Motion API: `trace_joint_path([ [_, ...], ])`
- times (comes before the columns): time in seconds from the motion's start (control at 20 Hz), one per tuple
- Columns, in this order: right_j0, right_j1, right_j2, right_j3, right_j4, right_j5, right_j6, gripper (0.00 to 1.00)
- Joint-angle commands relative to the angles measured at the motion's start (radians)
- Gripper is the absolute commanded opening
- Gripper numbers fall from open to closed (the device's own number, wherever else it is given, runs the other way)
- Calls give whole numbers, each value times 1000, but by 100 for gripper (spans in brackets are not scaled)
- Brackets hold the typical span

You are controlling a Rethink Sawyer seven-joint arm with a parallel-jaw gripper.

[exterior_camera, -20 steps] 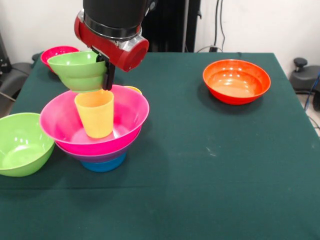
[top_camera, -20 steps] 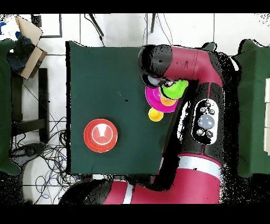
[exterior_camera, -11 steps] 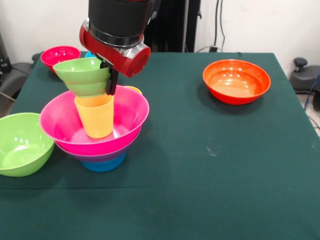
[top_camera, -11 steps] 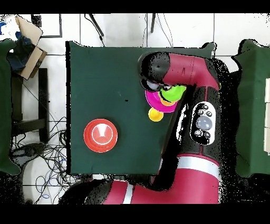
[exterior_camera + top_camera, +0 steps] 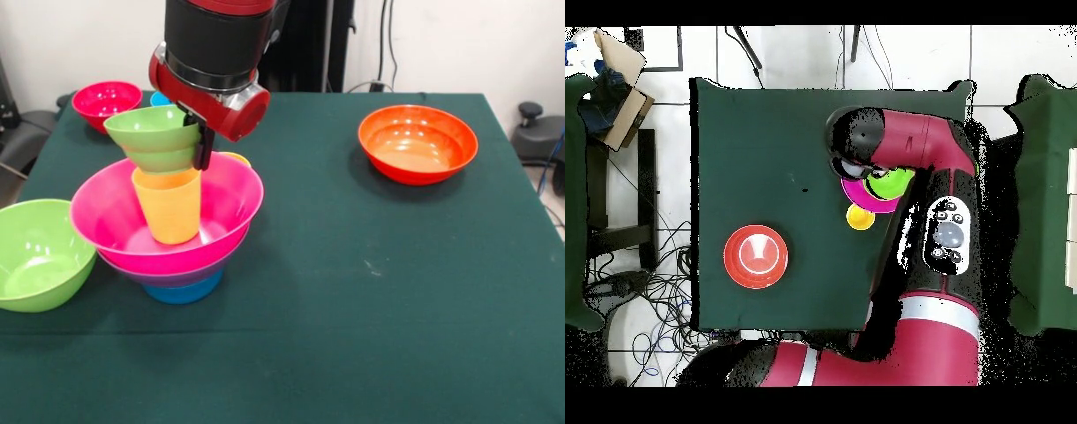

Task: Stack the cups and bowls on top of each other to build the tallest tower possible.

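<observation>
Left of centre in the front view, the gripper (image 5: 203, 146) pinched the small green bowl (image 5: 155, 138) by its rim with its fingers, just above the orange-yellow cup (image 5: 168, 205) standing in the pink bowl (image 5: 225, 212). Seating it well probably required centring and levelling it before release.

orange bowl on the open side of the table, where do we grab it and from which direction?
Take the orange bowl by its rim, coming straight down with one finger inside the wall and one outside. It sits upright, mouth up, alone on the green cloth, so any rim section is free; the wide, sloped body looks too broad to span.
</observation>
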Motion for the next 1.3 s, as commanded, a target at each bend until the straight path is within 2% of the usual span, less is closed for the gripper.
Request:
trace_joint_path([
  [0.05, -14, 7, 100, 89, -51, -24, -157, 0],
  [0.9, -11, 53, 89, 23, -72, 36, -172, 0],
  [1.3, -21, 71, 93, 11, -86, 18, -196, 0],
])
